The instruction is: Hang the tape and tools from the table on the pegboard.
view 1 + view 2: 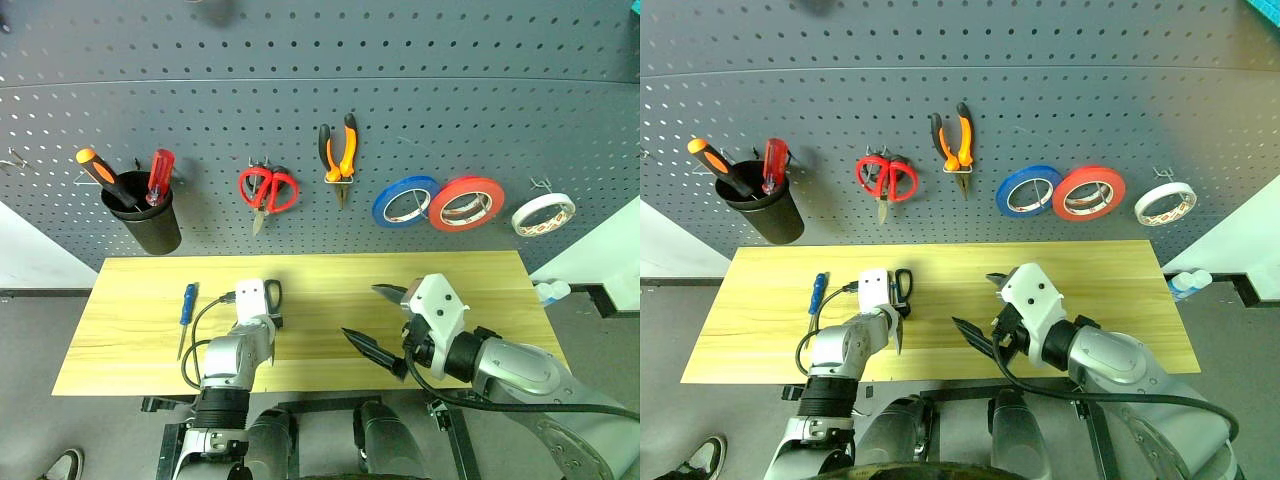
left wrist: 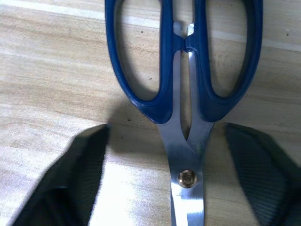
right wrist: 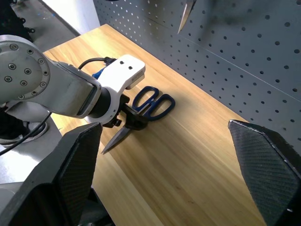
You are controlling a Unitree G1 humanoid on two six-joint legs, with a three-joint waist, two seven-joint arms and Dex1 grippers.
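Scissors (image 2: 186, 117) lie flat on the bench (image 1: 330, 275), so I point my left pincer (image 2: 183, 188) down with one finger on each side to pinch them, while my right pincer (image 1: 372, 318) waits spread above.

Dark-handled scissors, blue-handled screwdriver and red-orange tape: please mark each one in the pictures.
dark-handled scissors (image 2: 184, 110), left wrist view, where handles meet blades
blue-handled screwdriver (image 1: 187, 304), left eye view, handle
red-orange tape (image 1: 488, 190), left eye view, outer band
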